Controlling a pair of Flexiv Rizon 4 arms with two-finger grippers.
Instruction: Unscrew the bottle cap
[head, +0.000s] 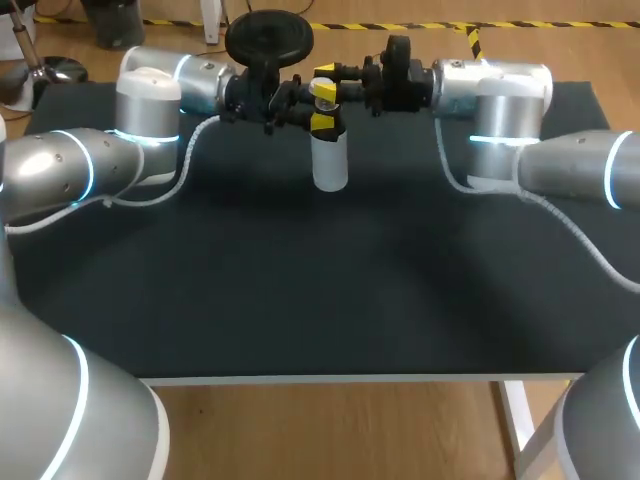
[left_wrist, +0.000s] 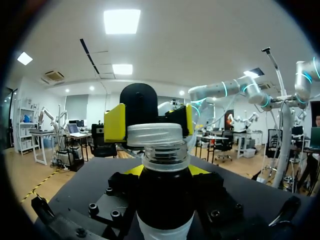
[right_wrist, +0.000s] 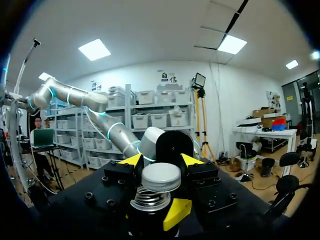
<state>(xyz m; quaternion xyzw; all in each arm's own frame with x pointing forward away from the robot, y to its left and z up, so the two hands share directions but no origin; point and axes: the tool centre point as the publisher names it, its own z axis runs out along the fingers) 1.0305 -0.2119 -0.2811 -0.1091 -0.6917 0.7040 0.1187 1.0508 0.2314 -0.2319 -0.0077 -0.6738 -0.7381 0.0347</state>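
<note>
A dark bottle (head: 330, 160) with a white label hangs upright above the far middle of the table. My left gripper (head: 324, 122) is shut on it just under the neck; in the left wrist view its yellow tips (left_wrist: 166, 171) flank the bottle's shoulder (left_wrist: 165, 200). My right gripper (head: 325, 82) comes in from the other side, shut on the white cap (head: 324, 91). The cap (left_wrist: 152, 135) (right_wrist: 161, 176) sits at the top of the bare threaded neck (left_wrist: 165, 159) (right_wrist: 146, 198), shifted slightly sideways. Whether cap and threads still touch is unclear.
The black tabletop (head: 300, 280) spreads out below and in front of the bottle, with its white front edge (head: 320, 379) nearest me. A grey cable loops from each wrist down toward the table, left (head: 185, 165) and right (head: 450, 175).
</note>
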